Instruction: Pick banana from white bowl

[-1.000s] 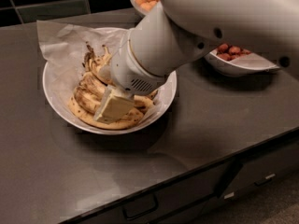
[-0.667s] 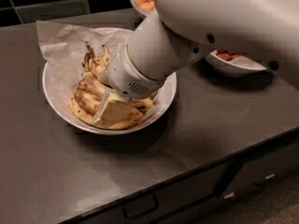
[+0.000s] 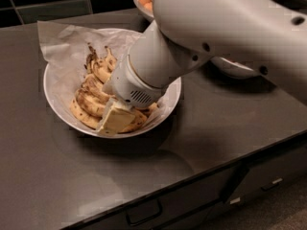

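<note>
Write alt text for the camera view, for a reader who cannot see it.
A robot arm reaches into a paper-lined white bowl, its gripper among brown-spotted bananas. The bowl sits on a dark counter; a second bowl shows behind the arm.

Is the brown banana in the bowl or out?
In: the banana lies inside the white bowl, the tool down in it too.

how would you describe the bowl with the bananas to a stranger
On the dark counter, look left of centre, where the end effector points down. The white bowl there is the widest, lined with crumpled paper and holding bananas, unlike the smaller bowls behind.
</note>
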### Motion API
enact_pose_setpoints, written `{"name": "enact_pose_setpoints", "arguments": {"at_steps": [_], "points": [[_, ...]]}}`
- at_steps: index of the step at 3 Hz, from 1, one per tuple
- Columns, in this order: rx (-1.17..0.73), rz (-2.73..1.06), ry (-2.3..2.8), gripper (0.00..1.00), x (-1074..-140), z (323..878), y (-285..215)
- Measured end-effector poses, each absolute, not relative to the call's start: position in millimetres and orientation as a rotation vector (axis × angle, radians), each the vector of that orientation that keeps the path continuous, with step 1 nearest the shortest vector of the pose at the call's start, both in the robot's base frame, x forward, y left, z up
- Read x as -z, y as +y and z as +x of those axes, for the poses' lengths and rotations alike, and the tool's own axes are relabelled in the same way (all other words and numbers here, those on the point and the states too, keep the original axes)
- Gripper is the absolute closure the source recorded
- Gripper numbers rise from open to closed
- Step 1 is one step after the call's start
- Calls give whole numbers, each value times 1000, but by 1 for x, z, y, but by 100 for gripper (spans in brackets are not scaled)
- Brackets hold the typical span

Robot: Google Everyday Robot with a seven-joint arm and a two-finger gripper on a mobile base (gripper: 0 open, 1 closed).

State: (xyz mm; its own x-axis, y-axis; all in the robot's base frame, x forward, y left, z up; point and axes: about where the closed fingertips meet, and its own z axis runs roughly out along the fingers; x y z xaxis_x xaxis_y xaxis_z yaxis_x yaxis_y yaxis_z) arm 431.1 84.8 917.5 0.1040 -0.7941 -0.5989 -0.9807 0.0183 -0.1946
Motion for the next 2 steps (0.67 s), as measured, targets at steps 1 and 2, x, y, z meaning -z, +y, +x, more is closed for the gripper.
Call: {"name": "enact_pose_setpoints", "arguments": {"at_steps": [1, 2], "points": [[-424, -1835, 1762, 39, -908, 433, 86], [-424, -1835, 1762, 40, -910, 433, 86]]}}
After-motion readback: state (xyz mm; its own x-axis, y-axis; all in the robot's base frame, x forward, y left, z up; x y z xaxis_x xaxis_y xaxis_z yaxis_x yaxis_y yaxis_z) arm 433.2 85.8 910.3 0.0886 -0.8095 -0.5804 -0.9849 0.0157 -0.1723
